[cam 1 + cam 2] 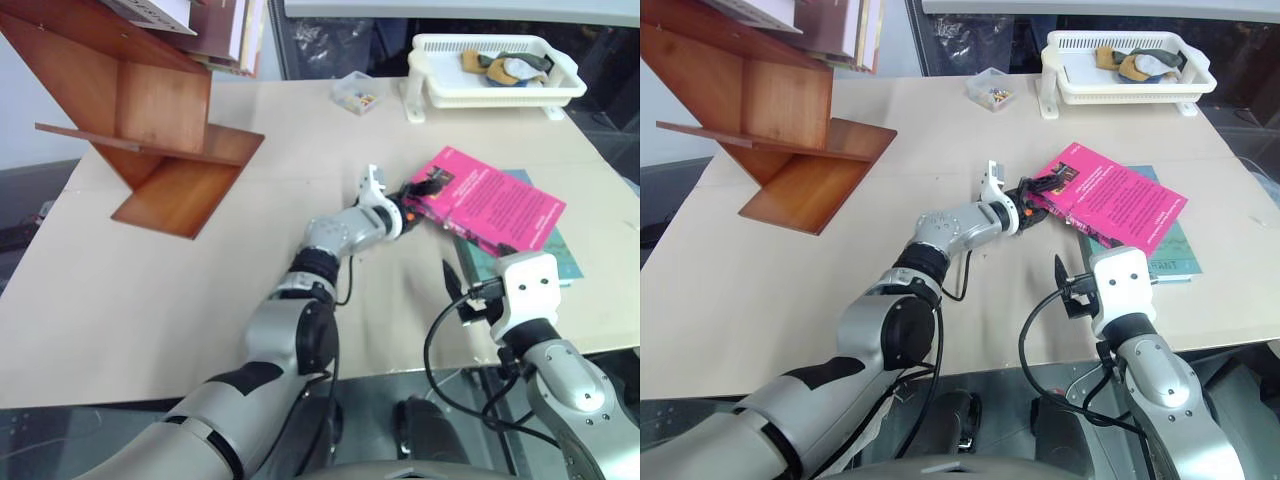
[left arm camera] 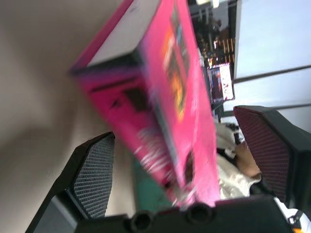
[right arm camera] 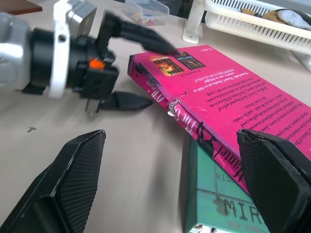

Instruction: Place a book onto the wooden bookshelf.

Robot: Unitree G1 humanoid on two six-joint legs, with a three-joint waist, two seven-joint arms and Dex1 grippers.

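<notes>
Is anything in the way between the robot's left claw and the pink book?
No. The open left gripper is already at the pink book, one finger above its corner and one below. Only bare table lies between it and the wooden bookshelf.

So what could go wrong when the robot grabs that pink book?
The left gripper has its jaws open around just one corner of the pink book, so the thick book could droop or slip out when lifted. The book lies on a teal-green book, which might get dragged along. The wooden bookshelf stands across the table, and its boards slant, so the book could slide off.
</notes>
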